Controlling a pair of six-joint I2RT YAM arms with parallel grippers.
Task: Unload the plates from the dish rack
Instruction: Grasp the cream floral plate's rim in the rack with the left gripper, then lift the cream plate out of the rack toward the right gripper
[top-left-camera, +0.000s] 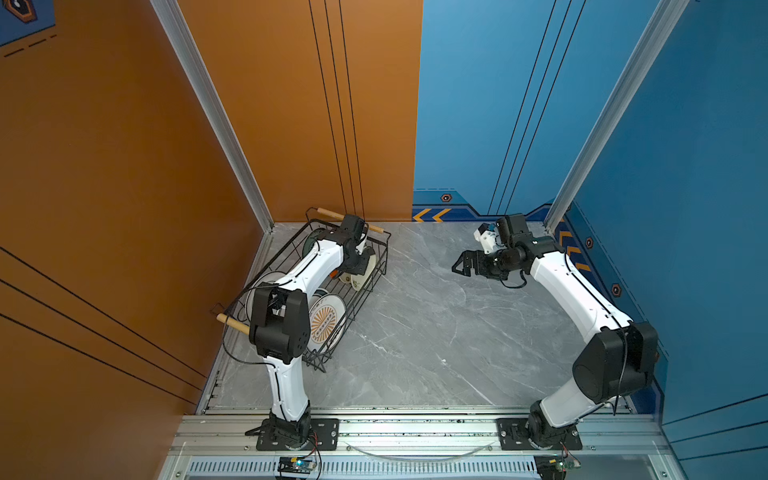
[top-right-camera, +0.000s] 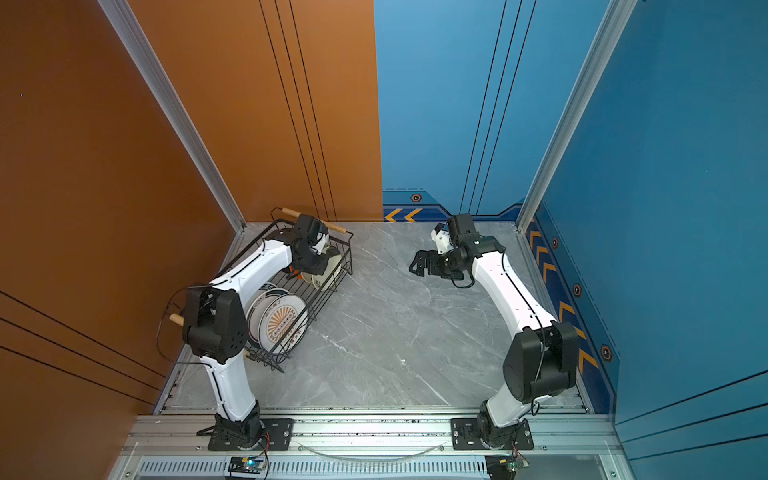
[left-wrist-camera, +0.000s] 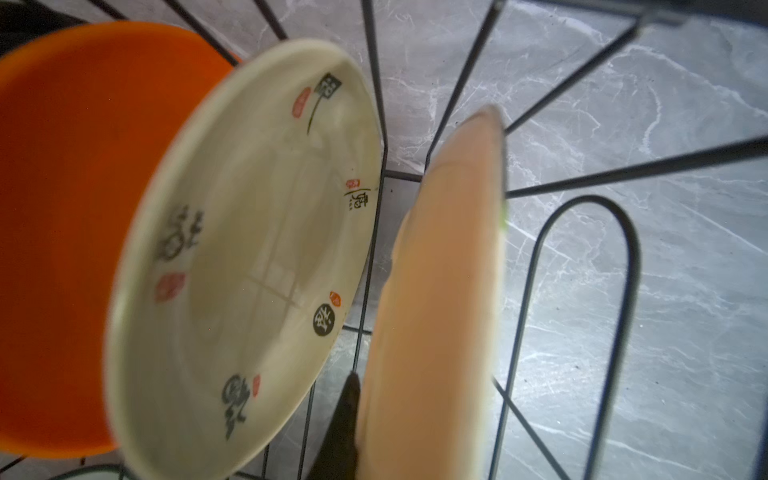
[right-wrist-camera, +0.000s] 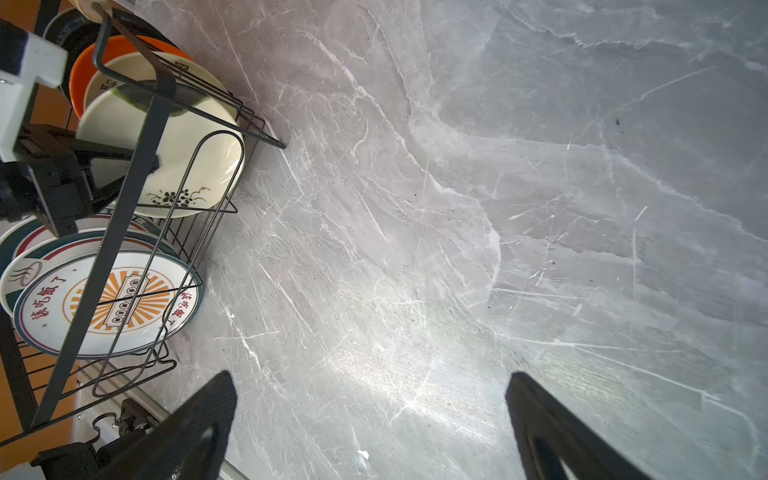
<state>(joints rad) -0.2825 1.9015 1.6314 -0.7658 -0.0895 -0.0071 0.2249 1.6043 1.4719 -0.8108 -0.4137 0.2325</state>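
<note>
The black wire dish rack (top-left-camera: 353, 307) (top-right-camera: 320, 299) stands at the left, holding several upright plates. A large white plate with an orange sunburst (top-left-camera: 326, 322) (right-wrist-camera: 116, 303) is at its near end. My left gripper (top-left-camera: 359, 259) (top-right-camera: 322, 259) reaches into the far end and is shut on the rim of a small cream plate (left-wrist-camera: 440, 311) (right-wrist-camera: 174, 166). Only one black finger (left-wrist-camera: 343, 424) shows, the other being hidden behind the plate. Next to it stand a cream plate with characters (left-wrist-camera: 249, 249) and an orange plate (left-wrist-camera: 62, 228). My right gripper (top-left-camera: 459, 266) (right-wrist-camera: 370, 386) hangs open over the table, holding nothing.
The grey marble table (top-left-camera: 436, 340) stretches between the rack and the right arm. An orange wall lies close behind the rack, a blue wall at the right. The rack's wooden handles (top-left-camera: 332, 215) stick out at both ends.
</note>
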